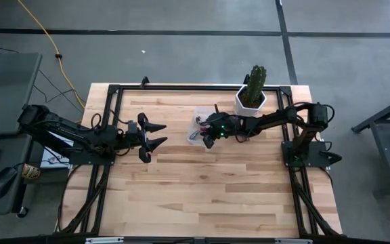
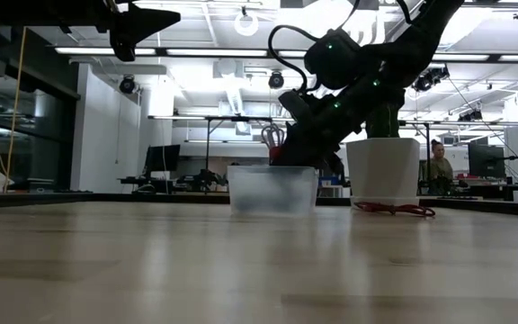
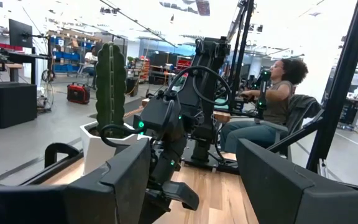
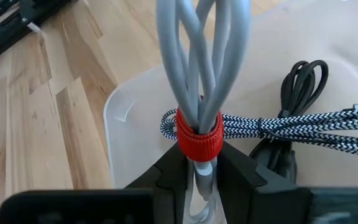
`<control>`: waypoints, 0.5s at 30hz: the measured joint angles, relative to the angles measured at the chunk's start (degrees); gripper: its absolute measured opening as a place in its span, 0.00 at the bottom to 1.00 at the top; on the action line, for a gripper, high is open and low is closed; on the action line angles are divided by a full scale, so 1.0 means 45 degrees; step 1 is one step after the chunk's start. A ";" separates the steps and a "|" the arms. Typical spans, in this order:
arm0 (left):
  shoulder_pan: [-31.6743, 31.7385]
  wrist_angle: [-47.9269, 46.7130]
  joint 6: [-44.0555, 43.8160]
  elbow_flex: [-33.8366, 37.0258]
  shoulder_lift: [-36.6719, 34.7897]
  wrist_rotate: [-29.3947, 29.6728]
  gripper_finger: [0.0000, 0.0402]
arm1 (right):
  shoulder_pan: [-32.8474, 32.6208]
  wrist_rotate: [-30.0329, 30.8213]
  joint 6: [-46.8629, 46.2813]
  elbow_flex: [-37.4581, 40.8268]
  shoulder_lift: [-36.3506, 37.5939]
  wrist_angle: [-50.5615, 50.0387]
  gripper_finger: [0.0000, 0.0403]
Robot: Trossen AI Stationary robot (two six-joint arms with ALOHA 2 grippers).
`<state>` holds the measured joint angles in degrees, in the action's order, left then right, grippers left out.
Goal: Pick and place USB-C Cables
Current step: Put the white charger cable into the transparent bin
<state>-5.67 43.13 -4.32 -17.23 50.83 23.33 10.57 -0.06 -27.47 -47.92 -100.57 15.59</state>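
Observation:
My right gripper [image 4: 201, 165] is shut on the grey cable bundle [image 4: 201, 68], which has a red band round it. It holds it over the clear plastic container [image 4: 120, 106] near the table's far edge. A black-and-white braided cable [image 4: 303, 130] and a black cable [image 4: 300, 81] lie in the container. A dark red cable [image 2: 394, 209] lies on the table beside the white pot. My left gripper [image 1: 156, 133] hangs open above the table, left of the container [image 1: 198, 116]. My right gripper pinches the grey bundle between its two fingers at the red band [image 4: 199, 137]. The fingers slant down from the table's right side and lie along the bundle. Its loops [image 4: 197, 37] stand up from the red band, above the container's rim.
A white pot with a green cactus [image 1: 251, 98] stands just right of the container at the far edge. A black frame [image 1: 114, 91] runs around the tabletop. The wooden top toward the near edge is bare. A seated person [image 3: 272, 106] shows in the room beyond.

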 joint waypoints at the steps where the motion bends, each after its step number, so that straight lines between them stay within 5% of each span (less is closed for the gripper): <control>1: 0.0001 -0.0002 0.0000 0.0000 0.0000 0.0000 0.55 | 0.0000 0.0000 0.0062 -0.0001 0.0000 -0.0003 0.16; 10: 0.0003 0.0000 0.0000 0.0000 0.0000 0.0000 0.55 | 0.0000 0.0162 0.0449 -0.0001 0.0000 -0.0005 0.18; 15: 0.0001 -0.0001 0.0000 0.0000 0.0000 0.0000 0.55 | 0.0000 0.0571 0.0450 -0.0001 0.0000 0.0012 0.28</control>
<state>-5.66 43.13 -4.32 -17.23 50.83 23.33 10.57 2.51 -25.45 -47.92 -100.57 15.65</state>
